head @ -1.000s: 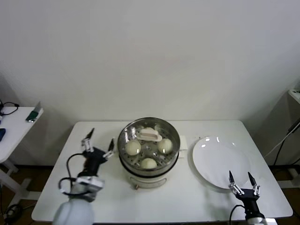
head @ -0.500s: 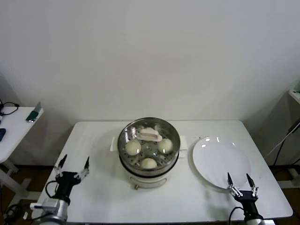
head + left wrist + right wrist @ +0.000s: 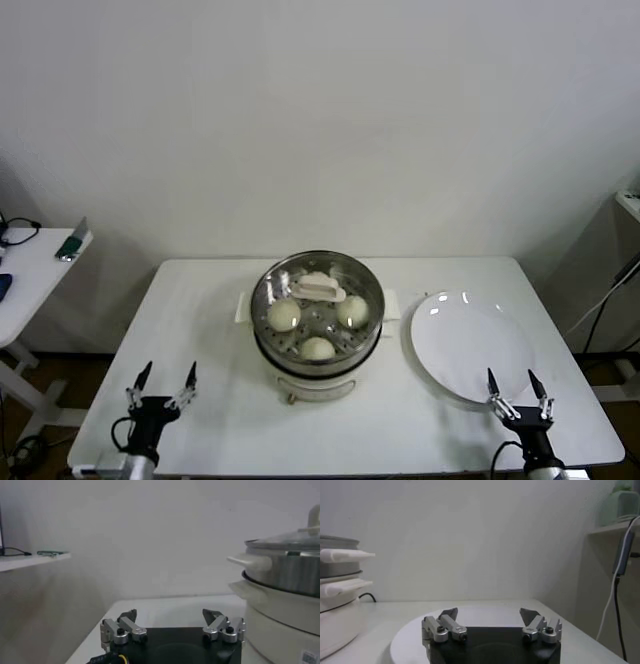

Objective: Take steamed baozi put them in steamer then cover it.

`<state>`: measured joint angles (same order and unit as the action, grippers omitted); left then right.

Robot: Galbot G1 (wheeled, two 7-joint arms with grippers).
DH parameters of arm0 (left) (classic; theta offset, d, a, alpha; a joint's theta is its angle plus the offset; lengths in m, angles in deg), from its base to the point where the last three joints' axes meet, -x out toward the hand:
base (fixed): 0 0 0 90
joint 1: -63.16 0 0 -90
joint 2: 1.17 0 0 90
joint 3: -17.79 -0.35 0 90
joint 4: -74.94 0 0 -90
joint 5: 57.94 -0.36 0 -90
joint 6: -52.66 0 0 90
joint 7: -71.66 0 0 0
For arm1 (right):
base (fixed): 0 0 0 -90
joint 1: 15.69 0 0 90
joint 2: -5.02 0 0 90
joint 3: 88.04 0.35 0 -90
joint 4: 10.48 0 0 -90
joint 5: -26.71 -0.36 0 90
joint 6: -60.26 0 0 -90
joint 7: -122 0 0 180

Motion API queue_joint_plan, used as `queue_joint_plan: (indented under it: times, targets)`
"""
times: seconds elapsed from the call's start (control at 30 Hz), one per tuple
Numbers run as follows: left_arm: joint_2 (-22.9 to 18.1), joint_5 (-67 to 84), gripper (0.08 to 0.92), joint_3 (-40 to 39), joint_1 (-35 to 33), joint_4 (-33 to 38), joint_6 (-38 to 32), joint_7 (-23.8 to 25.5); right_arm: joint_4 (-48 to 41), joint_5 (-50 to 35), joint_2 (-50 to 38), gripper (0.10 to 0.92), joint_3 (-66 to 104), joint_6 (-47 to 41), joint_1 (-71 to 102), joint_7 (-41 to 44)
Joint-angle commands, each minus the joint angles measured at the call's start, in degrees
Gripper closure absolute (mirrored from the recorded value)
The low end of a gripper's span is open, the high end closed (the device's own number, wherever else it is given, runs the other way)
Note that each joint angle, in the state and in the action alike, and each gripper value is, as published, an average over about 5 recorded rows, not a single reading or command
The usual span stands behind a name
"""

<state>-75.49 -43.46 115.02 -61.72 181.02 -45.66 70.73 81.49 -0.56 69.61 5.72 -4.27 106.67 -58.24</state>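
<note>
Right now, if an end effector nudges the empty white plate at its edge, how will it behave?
The plate looks stiff, glossy and shallow, so it would probably slide across the smooth table rather than tip. It looks like ceramic, likely fragile. Its near rim sits well back from the table's front edge, so a nudge that way shouldn't send it off.

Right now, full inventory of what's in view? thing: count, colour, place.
steamed baozi: three clearly visible, cream-white, inside the steamer under the cover; a possible fourth sits behind the handle, hard to tell.
steamer: one, shiny steel basket on a cream-white pot base, table centre.
cover: one, clear glass with metal rim and cream-white handle, on the steamer.
plate: one, white, empty, right of the steamer.
table: one, white, under everything.
side table: one, white, far left, small items on it.
left gripper: one, black and silver, near left table edge, fingers open, empty.
right gripper: one, black and silver, near edge of the plate, fingers open, empty.
</note>
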Motion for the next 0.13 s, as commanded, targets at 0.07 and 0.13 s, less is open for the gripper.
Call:
queue_joint_plan:
  times: [0.07,0.13]
  targets:
    - [-0.32,2.39,0.177,-0.73,-0.62,-1.67,-2.27,0.17,0.13,0.10,0.05,0.203,-0.07,0.03,0.07,0.07]
    - [-0.28,2.28,0.177,-0.76,-0.55,-1.69,-2.32,0.16,0.16,0.09,0.03,0.203,-0.10,0.01,0.10,0.09]
